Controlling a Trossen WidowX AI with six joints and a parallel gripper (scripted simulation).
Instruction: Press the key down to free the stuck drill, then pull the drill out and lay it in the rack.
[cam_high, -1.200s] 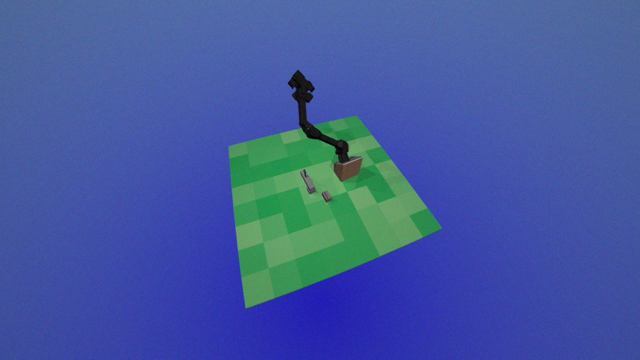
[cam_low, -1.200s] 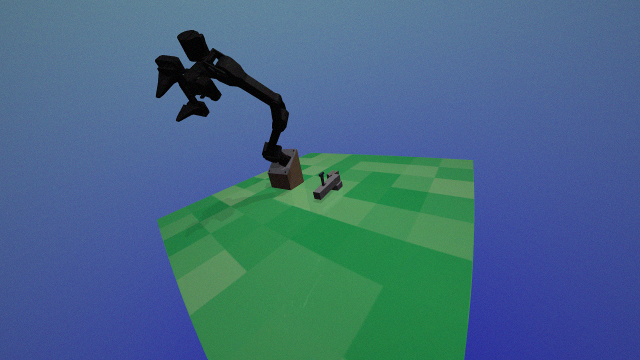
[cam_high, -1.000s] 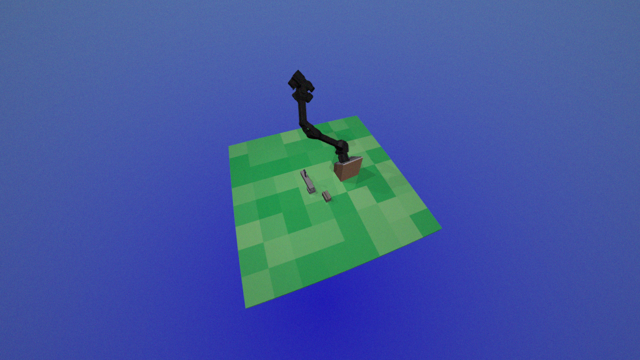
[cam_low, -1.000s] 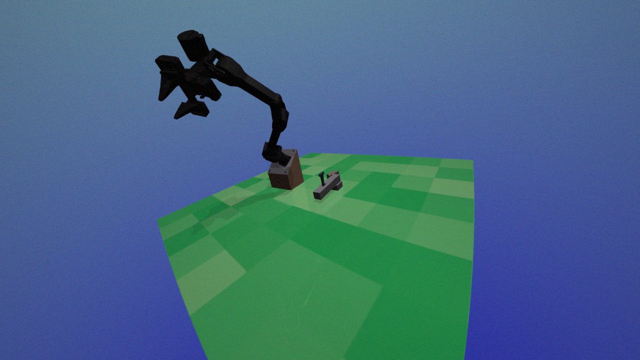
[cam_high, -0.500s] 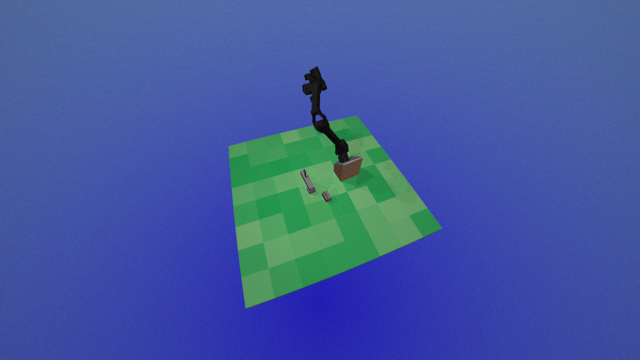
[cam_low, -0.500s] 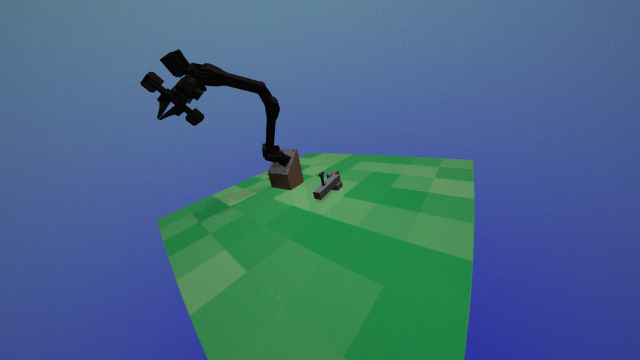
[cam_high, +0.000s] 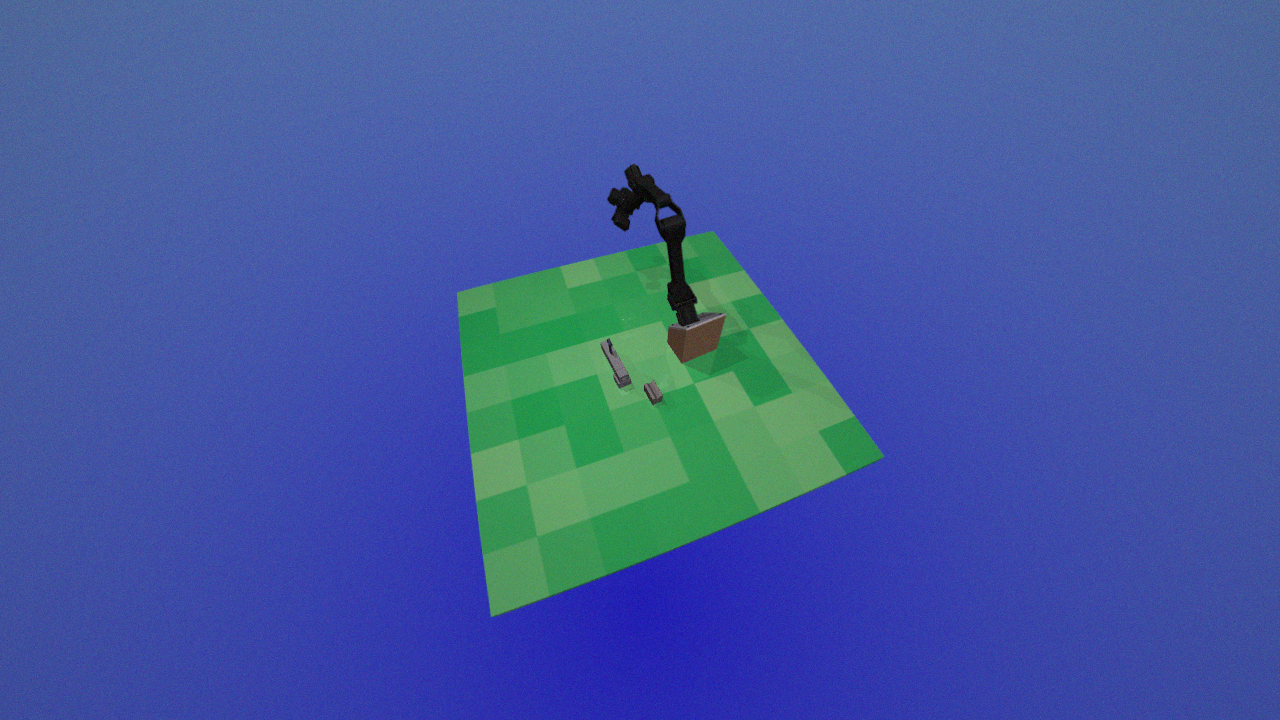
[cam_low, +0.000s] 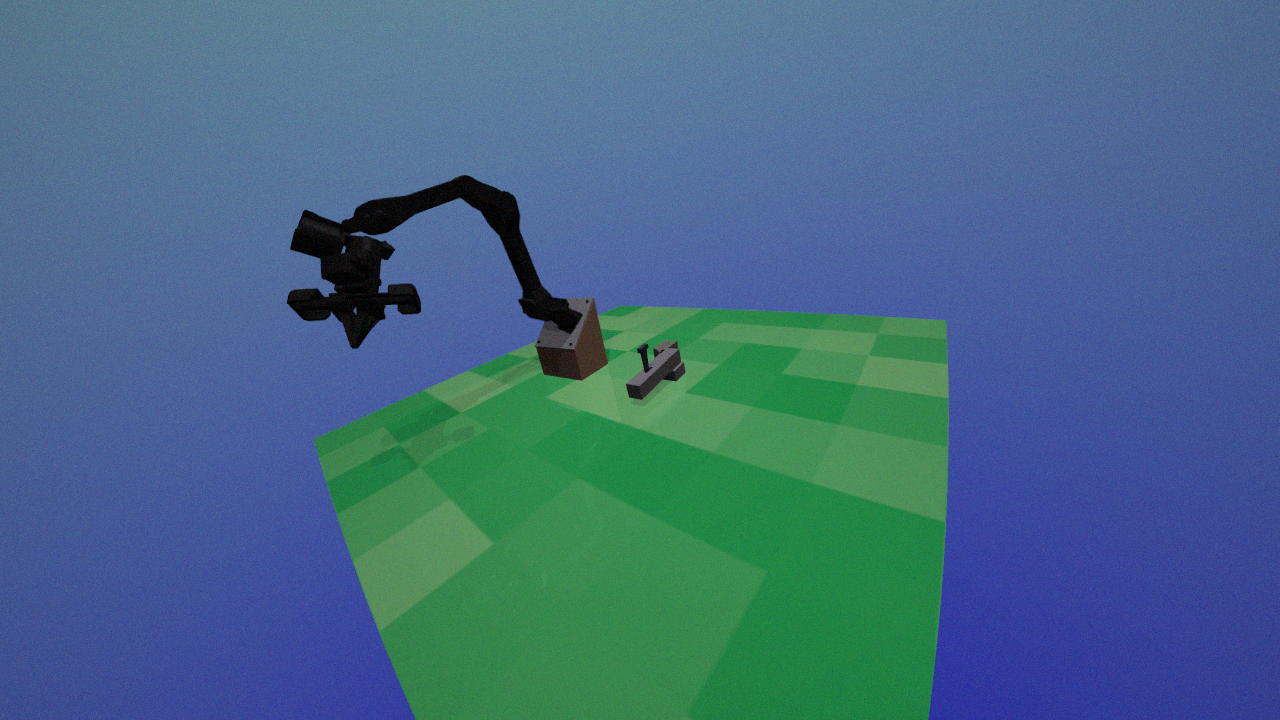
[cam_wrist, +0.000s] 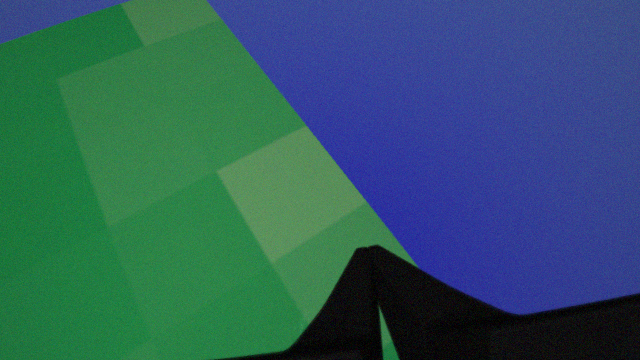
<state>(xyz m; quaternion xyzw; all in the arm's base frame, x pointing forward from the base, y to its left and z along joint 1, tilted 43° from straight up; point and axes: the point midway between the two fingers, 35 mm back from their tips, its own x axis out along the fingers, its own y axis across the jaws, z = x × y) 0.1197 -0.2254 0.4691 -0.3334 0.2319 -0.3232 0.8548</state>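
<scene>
Exterior view: tool (cam_low: 358, 338), pinched together on nothing, hangs past green checkered floor's (cam_low: 626, 537) edge.

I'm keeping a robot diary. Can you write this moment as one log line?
gripper: shut, empty, high beside floor edge | drill fixture: untouched | small block: near fixture | phase: approach

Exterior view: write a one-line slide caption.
Arm raised off the green floor's edge, fingers shut on nothing, far from the grey fixture.

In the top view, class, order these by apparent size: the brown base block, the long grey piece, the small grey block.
1. Brown base block, clearly largest.
2. Long grey piece, narrow but longer than the small block.
3. Small grey block, smallest.
All three sit close together on the green floor, so nearness hardly skews this.
</scene>
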